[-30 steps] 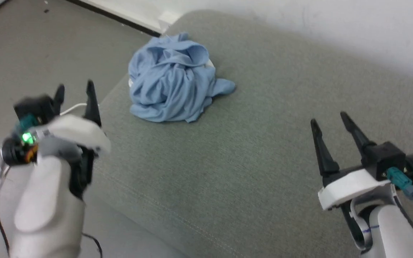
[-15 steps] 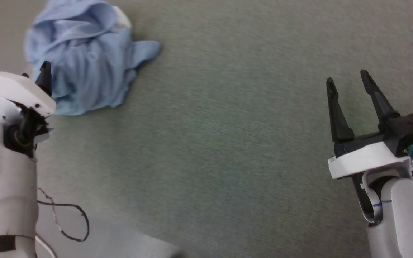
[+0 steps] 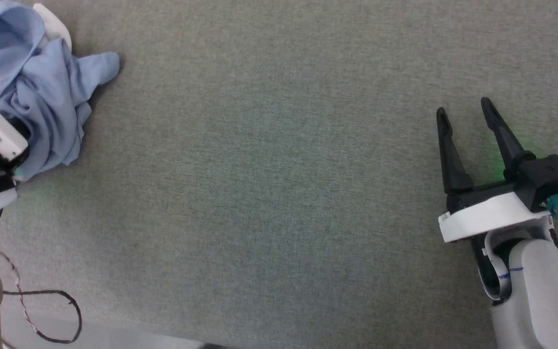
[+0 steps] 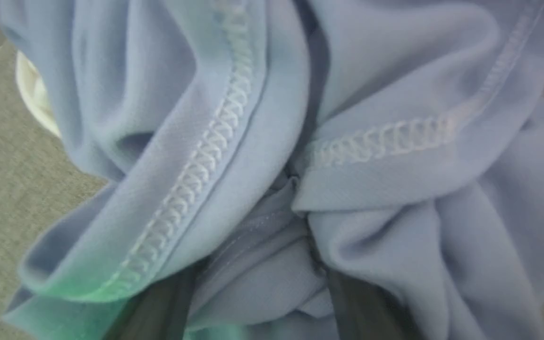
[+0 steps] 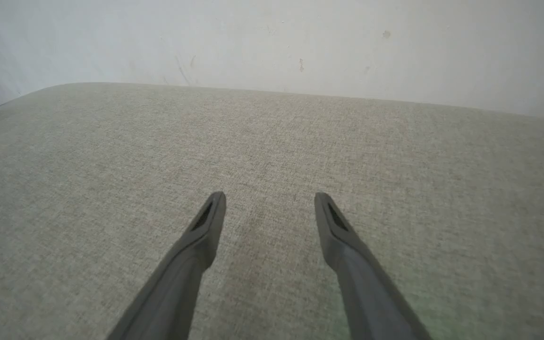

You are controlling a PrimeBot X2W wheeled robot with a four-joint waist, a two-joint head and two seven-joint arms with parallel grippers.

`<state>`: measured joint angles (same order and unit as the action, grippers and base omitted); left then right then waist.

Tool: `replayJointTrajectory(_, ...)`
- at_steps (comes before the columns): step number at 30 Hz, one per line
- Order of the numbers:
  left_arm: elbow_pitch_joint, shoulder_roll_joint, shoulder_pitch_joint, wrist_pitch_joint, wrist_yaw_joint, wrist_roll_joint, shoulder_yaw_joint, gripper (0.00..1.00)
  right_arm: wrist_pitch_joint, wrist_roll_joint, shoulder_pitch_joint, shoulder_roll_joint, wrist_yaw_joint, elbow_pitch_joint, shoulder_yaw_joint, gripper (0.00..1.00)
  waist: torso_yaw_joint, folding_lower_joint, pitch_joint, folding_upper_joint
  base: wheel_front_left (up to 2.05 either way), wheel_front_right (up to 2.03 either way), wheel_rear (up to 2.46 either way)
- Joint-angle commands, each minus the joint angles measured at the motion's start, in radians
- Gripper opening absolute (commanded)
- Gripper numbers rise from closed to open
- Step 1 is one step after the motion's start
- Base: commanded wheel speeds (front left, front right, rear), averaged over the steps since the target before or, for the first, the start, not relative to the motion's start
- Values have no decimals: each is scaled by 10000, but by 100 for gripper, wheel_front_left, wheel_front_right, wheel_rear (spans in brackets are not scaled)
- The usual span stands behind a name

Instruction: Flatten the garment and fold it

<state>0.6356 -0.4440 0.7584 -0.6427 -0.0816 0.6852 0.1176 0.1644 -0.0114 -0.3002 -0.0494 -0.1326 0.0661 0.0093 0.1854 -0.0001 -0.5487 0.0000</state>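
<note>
Head camera's swung since half a second ago, so the garment now sits crumpled in the head view's top-left corner. Your left claw has pushed into its folds; cloth hides the tips, but it's not pinching anything yet. Right claw hovers spread wide with nothing in it, well apart from the shirt. You've got loads of bare grey cushion between them, and its far edge runs along the wall. Count: one garment, two claws, one cable loop off the near-left edge.
</note>
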Motion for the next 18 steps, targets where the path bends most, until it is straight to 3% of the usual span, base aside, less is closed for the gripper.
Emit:
replayJointTrajectory(1,187,824,-679,-312,48,-20,-481,12,57,-72,6,-8,19,94,21,100,-26,1,407,0,0,0,0)
replayJointTrajectory(2,-150,641,-771,32,3,-229,-485,0,86,-105,24,-8,19,163,27,100,-41,1,585,0,0,0,0)
replayJointTrajectory(12,-2536,-743,-695,5752,-466,-2722,-361,0,406,-617,478,-8,19,926,0,100,-570,1,2759,0,0,0,0)
replayJointTrajectory(18,-3742,-825,-1,7227,-180,-3573,-1110,0,520,-898,871,-8,19,1270,-78,100,-1212,1,3793,0,0,0,0)
